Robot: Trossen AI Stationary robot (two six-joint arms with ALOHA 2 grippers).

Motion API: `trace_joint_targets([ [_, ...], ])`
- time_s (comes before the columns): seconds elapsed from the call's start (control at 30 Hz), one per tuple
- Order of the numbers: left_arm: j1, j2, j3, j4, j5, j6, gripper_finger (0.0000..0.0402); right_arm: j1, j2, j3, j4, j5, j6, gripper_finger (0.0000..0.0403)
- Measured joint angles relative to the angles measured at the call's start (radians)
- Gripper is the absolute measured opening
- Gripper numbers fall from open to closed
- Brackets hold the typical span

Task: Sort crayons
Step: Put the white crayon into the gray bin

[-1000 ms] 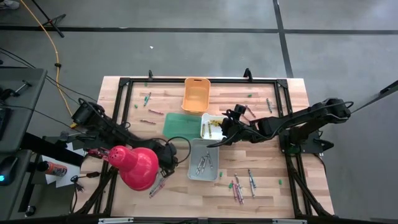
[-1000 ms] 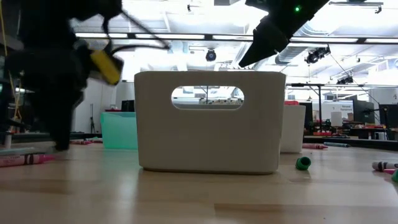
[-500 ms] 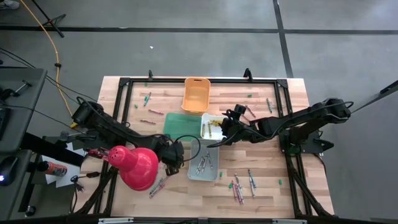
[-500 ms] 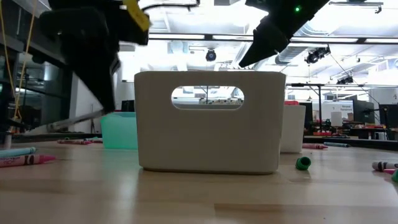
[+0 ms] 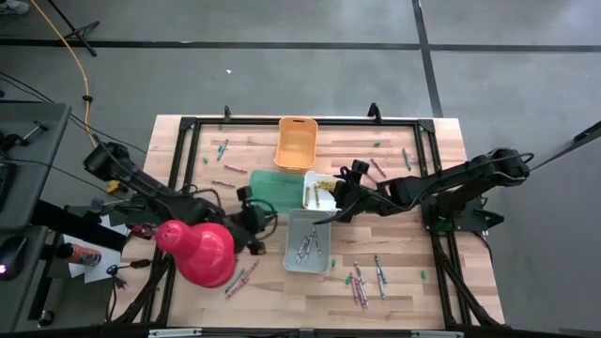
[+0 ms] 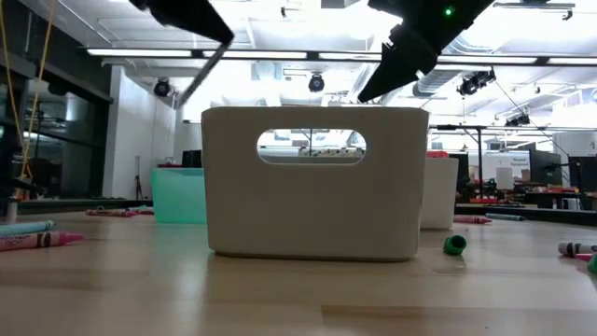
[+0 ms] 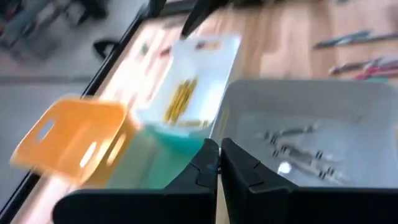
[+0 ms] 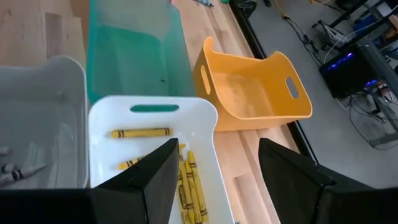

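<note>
Crayons (image 5: 362, 280) lie partly sorted and partly loose: yellow crayons (image 8: 180, 180) rest in the white bin (image 8: 205, 115) directly below the right gripper (image 8: 214, 168), whose two fingers are spread wide with nothing between them; grey crayons (image 7: 298, 143) lie in the grey bin (image 7: 298, 102) just ahead of the left gripper (image 7: 219, 158), whose fingers are closed on a thin crayon. In the high view the left gripper (image 5: 255, 214) sits at the grey bin's (image 5: 293, 263) far left corner, beside the green bin (image 5: 272, 186), while the right gripper (image 5: 336, 199) hangs over the edge of the white bin (image 5: 310, 178). Beyond both grippers, at the far side of the table (image 5: 413, 141), stands the orange bin (image 5: 296, 141), which holds no visible crayons. Loose pink, grey and green crayons lie on the wood on the right arm's side of the grey bin, and a pink crayon pair (image 5: 239, 279) lies by the red lamp shade (image 5: 199, 252) close to the left arm. In the low view, pink and blue crayons (image 6: 33, 233) lie flat on the tabletop beside the grey bin (image 6: 312, 187).
</note>
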Motion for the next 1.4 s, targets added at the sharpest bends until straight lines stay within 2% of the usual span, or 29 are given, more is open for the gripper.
trace_joint_targets([
  [0.1,0.064,-0.038,-0.146,0.348,0.106,0.185,0.0000,0.000,0.000,0.000,0.006,-0.011,-0.004,0.0215],
  [0.23,0.192,-0.059,-0.313,0.807,0.387,0.388,0.0000,0.000,0.000,0.000,0.017,-0.013,-0.008,0.0215],
  [0.33,0.290,-0.054,-0.383,1.040,0.577,0.444,0.0000,0.000,0.000,0.000,0.017,-0.014,-0.010,0.0215],
  [0.43,0.372,-0.046,-0.415,1.170,0.680,0.474,0.0000,0.000,0.000,0.000,0.022,-0.019,-0.016,0.0215],
  [0.6,0.476,-0.044,-0.422,1.192,0.785,0.487,0.0000,0.000,0.000,0.000,0.055,-0.073,-0.028,0.0215],
  [0.73,0.509,-0.044,-0.422,1.188,0.861,0.488,0.0000,0.000,0.000,0.000,0.149,-0.127,-0.080,0.0215],
  [0.9,0.509,-0.044,-0.421,1.175,0.864,0.522,0.0000,0.000,0.000,0.000,0.243,-0.193,-0.137,0.0215],
  [1.4,0.500,-0.044,-0.421,1.165,0.864,0.542,0.0000,0.000,0.000,0.000,0.245,-0.199,-0.137,0.0215],
])
